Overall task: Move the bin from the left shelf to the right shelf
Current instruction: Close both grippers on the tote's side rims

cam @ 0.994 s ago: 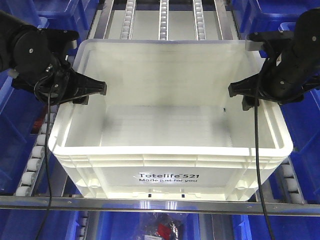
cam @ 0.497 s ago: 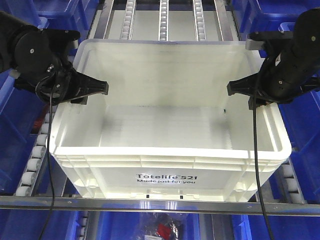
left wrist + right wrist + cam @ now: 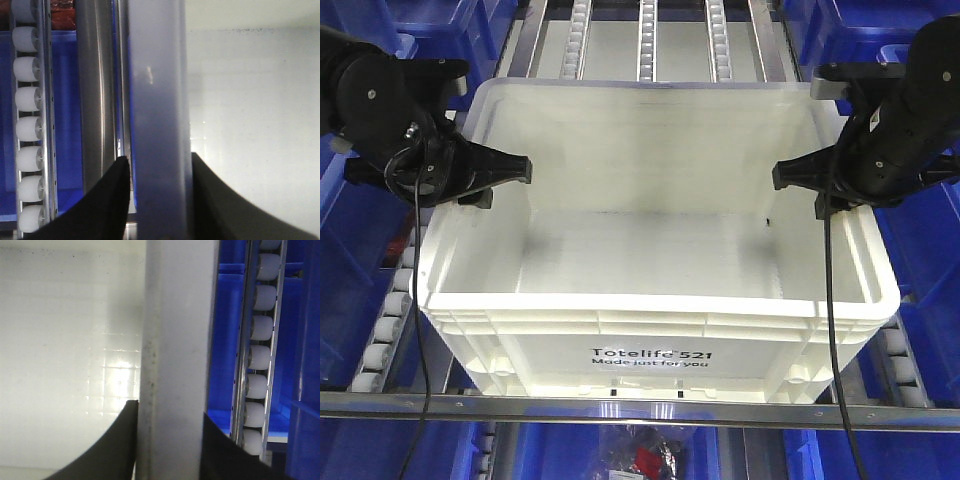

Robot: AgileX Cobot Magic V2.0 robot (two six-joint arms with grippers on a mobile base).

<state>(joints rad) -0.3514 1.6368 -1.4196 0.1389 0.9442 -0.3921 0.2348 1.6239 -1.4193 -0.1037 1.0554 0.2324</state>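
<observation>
The white bin (image 3: 650, 330), printed "Totelife 521", sits on the left shelf's roller tracks (image 3: 647, 40) just behind the silver front rail (image 3: 620, 408). My left gripper (image 3: 505, 185) is shut on the bin's left rim, one finger inside and one outside. My right gripper (image 3: 798, 192) is shut on the right rim in the same way. In the left wrist view, the left gripper (image 3: 159, 157) has its black fingers pressed on both sides of the rim (image 3: 157, 100). The right wrist view shows the right gripper (image 3: 169, 407) clamping the rim (image 3: 175, 340).
Dark blue crates stand close on the left (image 3: 350, 250) and right (image 3: 935, 260), with more on the level below (image 3: 570, 450). A roller track runs beside each gripped rim (image 3: 27, 130) (image 3: 257, 360). A bag with something red (image 3: 645, 455) lies under the front rail.
Both grippers and the bin have shifted slightly to the left. Both grips have tightened.
</observation>
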